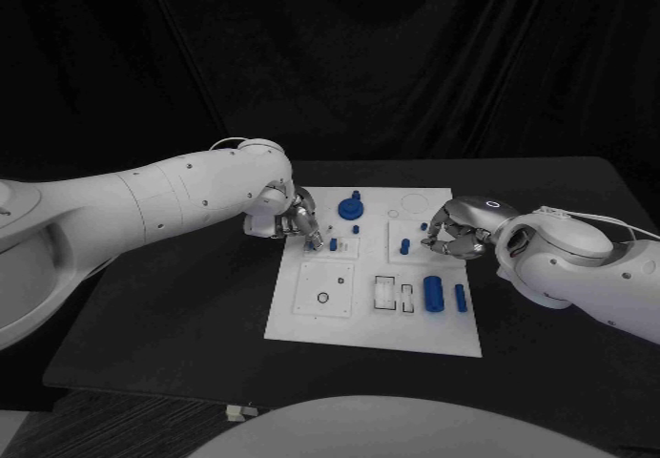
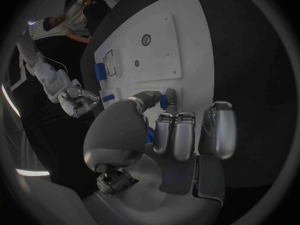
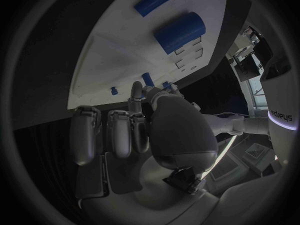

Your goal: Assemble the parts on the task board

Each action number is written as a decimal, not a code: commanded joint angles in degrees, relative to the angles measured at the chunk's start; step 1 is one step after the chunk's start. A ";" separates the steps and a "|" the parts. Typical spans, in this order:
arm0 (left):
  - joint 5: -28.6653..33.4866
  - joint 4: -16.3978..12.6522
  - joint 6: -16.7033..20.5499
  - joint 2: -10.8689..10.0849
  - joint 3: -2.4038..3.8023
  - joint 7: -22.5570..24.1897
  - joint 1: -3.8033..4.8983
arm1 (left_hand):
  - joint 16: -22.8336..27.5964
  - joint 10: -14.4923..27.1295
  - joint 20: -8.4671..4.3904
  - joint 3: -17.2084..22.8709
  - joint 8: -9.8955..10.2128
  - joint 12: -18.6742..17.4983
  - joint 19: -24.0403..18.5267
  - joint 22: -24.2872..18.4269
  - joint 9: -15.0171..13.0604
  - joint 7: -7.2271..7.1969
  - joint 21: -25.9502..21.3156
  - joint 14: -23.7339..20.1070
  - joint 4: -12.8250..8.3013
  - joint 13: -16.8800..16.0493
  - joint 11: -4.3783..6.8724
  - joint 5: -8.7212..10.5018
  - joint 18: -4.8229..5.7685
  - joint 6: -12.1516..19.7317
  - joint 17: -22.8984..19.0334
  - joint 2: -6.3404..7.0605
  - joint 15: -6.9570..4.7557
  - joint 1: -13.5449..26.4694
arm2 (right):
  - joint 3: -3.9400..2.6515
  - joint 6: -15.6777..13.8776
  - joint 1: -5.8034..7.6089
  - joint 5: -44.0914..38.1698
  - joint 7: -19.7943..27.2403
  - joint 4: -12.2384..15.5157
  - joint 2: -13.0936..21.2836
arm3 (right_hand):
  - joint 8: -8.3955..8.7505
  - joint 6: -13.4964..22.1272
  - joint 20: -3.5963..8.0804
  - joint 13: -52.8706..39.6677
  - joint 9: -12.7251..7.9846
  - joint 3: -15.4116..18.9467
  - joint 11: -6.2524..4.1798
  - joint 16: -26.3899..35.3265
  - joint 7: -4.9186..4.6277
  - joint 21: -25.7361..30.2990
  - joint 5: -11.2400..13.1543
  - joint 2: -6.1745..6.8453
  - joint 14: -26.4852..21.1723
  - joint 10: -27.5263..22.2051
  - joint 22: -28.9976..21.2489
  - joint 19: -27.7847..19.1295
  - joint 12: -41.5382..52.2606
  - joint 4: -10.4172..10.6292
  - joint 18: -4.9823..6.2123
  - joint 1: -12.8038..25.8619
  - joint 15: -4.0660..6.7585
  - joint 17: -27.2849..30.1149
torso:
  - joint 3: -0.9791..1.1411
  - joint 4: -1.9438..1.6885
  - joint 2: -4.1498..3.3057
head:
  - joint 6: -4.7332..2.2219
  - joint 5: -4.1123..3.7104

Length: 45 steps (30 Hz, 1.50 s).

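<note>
You've got the flat white board (image 1: 310, 320) mid-table w/ smooth blue parts on it: a round knobbed piece (image 1: 351, 206) near its far edge, a fat cylinder (image 1: 433, 293) and a slim bar (image 1: 460, 299) toward its near right corner. Your left hand (image 1: 292, 218), shiny silver, sits at the board's left edge and pinches a small blue peg (image 2: 163, 102) between thumb and a finger, other fingers curled together. Your right hand (image 1: 455, 232) is at the right edge, fingers curled in close by a short blue peg (image 1: 406, 246); can't tell if it holds anything.
</note>
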<state>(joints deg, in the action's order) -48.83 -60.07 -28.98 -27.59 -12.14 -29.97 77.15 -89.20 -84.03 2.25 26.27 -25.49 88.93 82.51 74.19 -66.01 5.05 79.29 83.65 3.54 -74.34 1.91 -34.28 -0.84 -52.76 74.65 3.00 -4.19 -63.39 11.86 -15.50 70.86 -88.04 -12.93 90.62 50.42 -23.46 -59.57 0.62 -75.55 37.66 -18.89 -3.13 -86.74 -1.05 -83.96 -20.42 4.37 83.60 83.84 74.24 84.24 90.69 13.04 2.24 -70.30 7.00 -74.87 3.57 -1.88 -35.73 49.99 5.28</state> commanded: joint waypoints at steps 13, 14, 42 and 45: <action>0.17 0.47 0.84 0.36 0.03 0.83 0.02 | -0.80 -5.10 0.26 7.33 1.87 -0.09 -1.32 11.41 -0.94 -2.58 -1.93 6.35 -2.23 -14.81 -0.46 7.01 -2.45 -0.48 15.35 -1.77 0.27 1.96 | -0.04 0.29 -0.13 -0.12 -0.76 0.00 -0.02 | 1.11 0.27 -0.28 -14.45 0.69 -0.83 0.44 0.65 0.01 1.22 -1.46 -0.06 4.79 6.16 13.22 1.83 -0.69 -0.28 -0.33 -1.90 -0.07 -6.62 | -0.01 0.02 -0.06 | 0.01 0.00; 0.17 0.47 0.85 0.36 0.03 0.88 0.01 | -0.80 -5.09 0.29 7.06 2.03 -0.09 -1.34 11.41 -0.82 -2.58 -1.96 6.35 -2.14 -14.81 -0.47 7.68 -2.46 -0.49 15.35 -1.68 0.31 2.16 | -0.04 0.30 -0.13 -0.12 -0.78 0.00 -0.02 | 1.11 0.27 -0.28 -14.45 0.69 -0.83 0.44 0.65 0.01 1.22 -1.46 -0.06 4.79 6.16 13.22 1.83 -0.69 -0.28 -0.33 -1.90 -0.07 -6.62 | 0.00 0.01 -0.05 | 0.01 -0.02; 0.17 0.64 -0.80 0.00 0.03 1.08 -0.04 | -0.80 -4.77 0.47 3.41 3.66 -0.46 -1.87 11.20 0.65 -2.84 -2.74 6.35 0.01 -14.54 -0.46 13.11 -2.63 -1.36 15.35 -0.17 0.41 5.61 | -0.04 0.74 -0.15 -0.12 -0.82 -0.22 -0.24 | 1.16 0.29 -0.29 -14.45 0.71 -0.87 0.46 0.67 -0.01 1.32 -1.46 -0.06 4.79 6.16 13.19 1.79 -0.69 -0.33 -0.31 -1.89 -0.08 -6.58 | 0.00 -0.02 -0.01 | 0.01 0.05; 0.17 0.63 -0.92 -0.04 0.03 1.04 -0.04 | -0.80 -4.73 0.48 2.95 3.86 -0.50 -1.90 11.19 0.83 -2.83 -2.79 6.35 0.40 -14.51 -0.48 13.66 -2.63 -1.47 15.35 -0.01 0.42 6.13 | -0.04 0.79 -0.15 -0.12 -0.81 -0.23 -0.25 | 1.16 0.29 -0.29 -14.45 0.71 -0.87 0.46 0.67 -0.01 1.32 -1.46 -0.06 4.79 6.16 13.19 1.79 -0.69 -0.33 -0.31 -1.89 -0.08 -6.58 | 0.00 -0.02 0.00 | 0.01 0.03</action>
<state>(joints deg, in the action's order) -48.84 -59.42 -28.88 -27.64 -12.15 -29.72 77.14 -89.20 -83.82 2.76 27.62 -21.74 88.91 80.81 74.19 -65.82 2.75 77.29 83.66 3.17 -74.34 1.32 -21.46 -0.85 -53.16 74.65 3.25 -4.17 -58.54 11.86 -15.09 70.85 -88.04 -12.98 90.40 50.19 -23.45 -59.56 0.62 -75.55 37.68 -18.89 -3.13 -86.74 -1.05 -83.53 -20.42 4.36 83.60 83.84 74.24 84.24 90.69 13.03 2.23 -70.30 7.00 -74.87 3.57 -1.90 -35.74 49.99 5.29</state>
